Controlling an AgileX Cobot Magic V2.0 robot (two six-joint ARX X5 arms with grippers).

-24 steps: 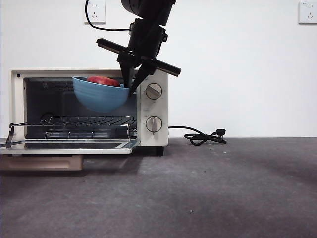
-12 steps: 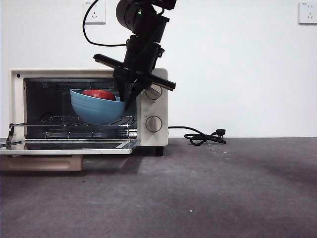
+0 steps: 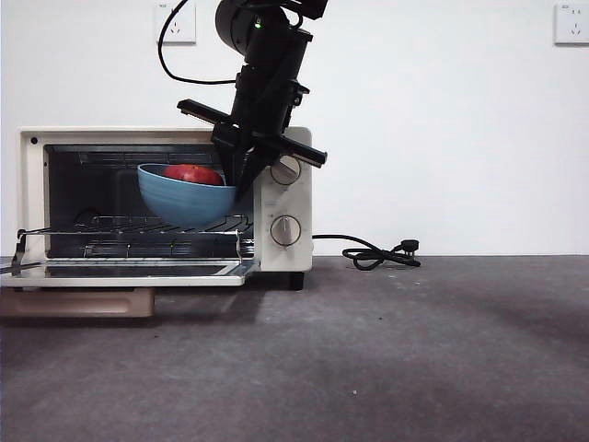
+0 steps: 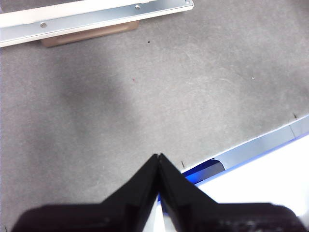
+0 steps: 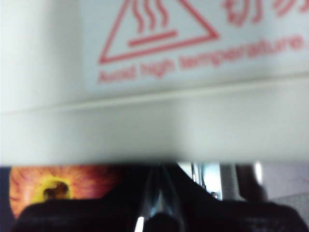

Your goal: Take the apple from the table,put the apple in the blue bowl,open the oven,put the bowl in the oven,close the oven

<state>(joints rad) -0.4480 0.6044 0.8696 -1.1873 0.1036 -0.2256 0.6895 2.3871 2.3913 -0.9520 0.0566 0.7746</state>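
Lowered slightly, right claw (image 3: 241, 175) holds blue bowl (image 3: 184, 195) above oven (image 3: 285, 198) rack (image 3: 138, 224).

Two white wall sockets (image 3: 178, 20) sit high on the white wall (image 3: 442, 129).

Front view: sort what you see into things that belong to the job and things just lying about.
Job:
apple, in the bowl
blue bowl, held at its rim by the right gripper, just above the rack
oven, door open
table

Lying about:
black cord
wall sockets
left gripper, shut, idle over the table
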